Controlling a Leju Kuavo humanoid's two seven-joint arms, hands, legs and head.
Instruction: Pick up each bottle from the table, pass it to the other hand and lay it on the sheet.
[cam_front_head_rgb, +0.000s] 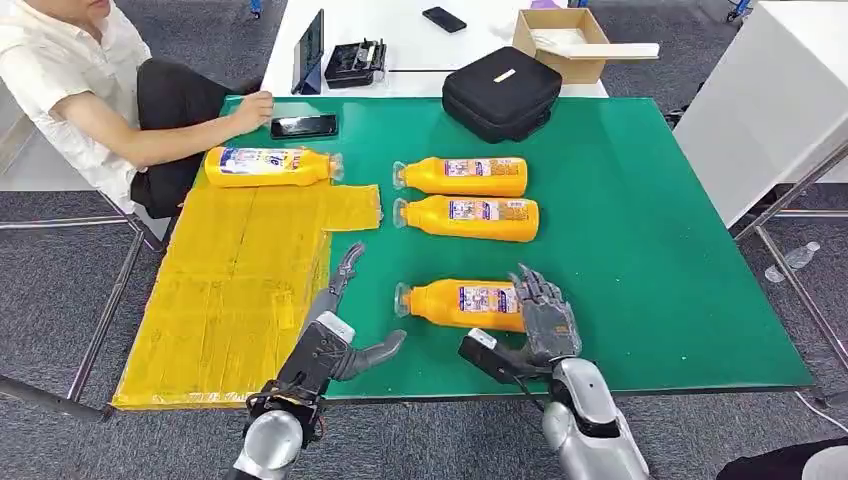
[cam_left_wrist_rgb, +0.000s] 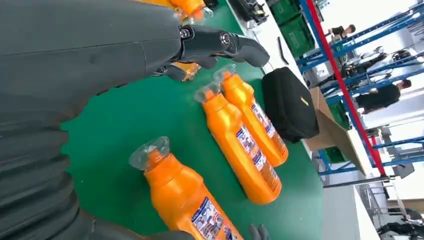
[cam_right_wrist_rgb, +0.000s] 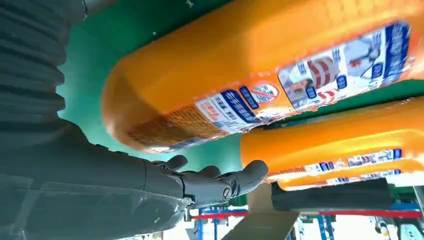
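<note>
Right hand (cam_front_head_rgb: 543, 312) sits at the base end of the nearest bottle (cam_front_head_rgb: 462, 304), fingers spread and upright against/just beside it, not wrapped round — reads as open, holding nothing. Wrist cam shows the bottle base right next to the fingers, contact can't be told for sure. Left hand (cam_front_head_rgb: 340, 322) hovers over the green table (cam_front_head_rgb: 640, 250) near the sheet's edge, fingers apart, thumb out to the side, empty.

Nearest bottle lies on its side, cap toward the left hand, between the two hands. Two more bottles (cam_front_head_rgb: 462, 176) (cam_front_head_rgb: 470, 217) lie side by side further back on the green, caps same way, near but not touching as far as I can tell. Fourth bottle (cam_front_head_rgb: 268, 166) lies at the far end of the yellow sheet (cam_front_head_rgb: 230, 290), on the robot's left.

Bkgd: person (cam_front_head_rgb: 90, 90) seated at far left corner, a hand by a phone (cam_front_head_rgb: 304, 126). Black bag (cam_front_head_rgb: 500, 92) at far table edge, cardboard box (cam_front_head_rgb: 565, 42) behind it.
</note>
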